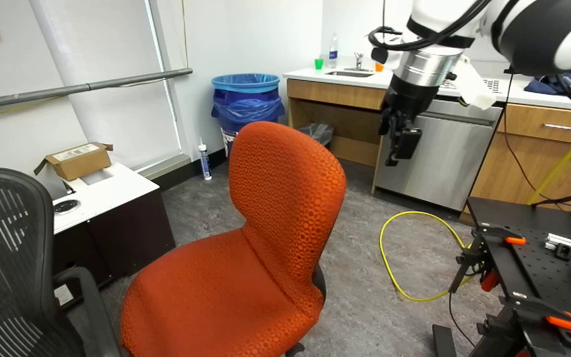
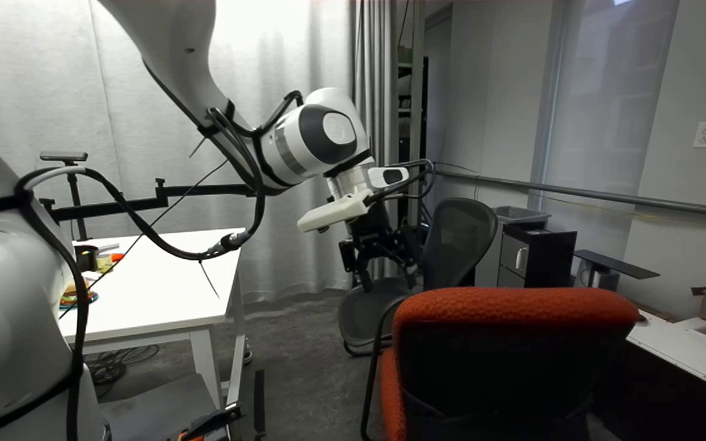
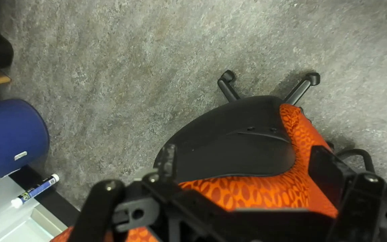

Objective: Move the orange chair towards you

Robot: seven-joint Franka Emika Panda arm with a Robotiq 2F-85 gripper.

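My end effector (image 2: pixel 389 283) hangs in the air with its two fingers (image 3: pixel 326 174) spread wide; in both exterior views it is apart from the orange chair (image 1: pixel 260 248), which stands on the floor (image 1: pixel 345 277). In an exterior view the chair's seat (image 1: pixel 216 292) reaches towards seven o'clock from its rounded backrest (image 1: pixel 285 183), and I am at the chair's two o'clock; the black mesh chair (image 1: pixel 18 258) is just beside it at nine o'clock; the blue bin (image 1: pixel 248 104) stands at twelve; the yellow cord (image 1: pixel 381 243) loops over the floor at three; the counter (image 1: pixel 305 75), with a sink (image 1: pixel 350 74) and a green cup (image 1: pixel 318 63), is well apart at one. In an exterior view the chair is between four and five o'clock, its orange top edge (image 2: pixel 515 304) above a dark back (image 2: pixel 506 367); I hang at its ten o'clock there. In the wrist view the dark back shows partly between my fingers, with orange fabric (image 3: pixel 247 193) at six o'clock from it; two legs of the chair's dark base (image 3: pixel 228 90) stick out at twelve and two; the blue bin is at nine in that view, and a blue-and-white tube (image 3: pixel 35 190) is near eight.
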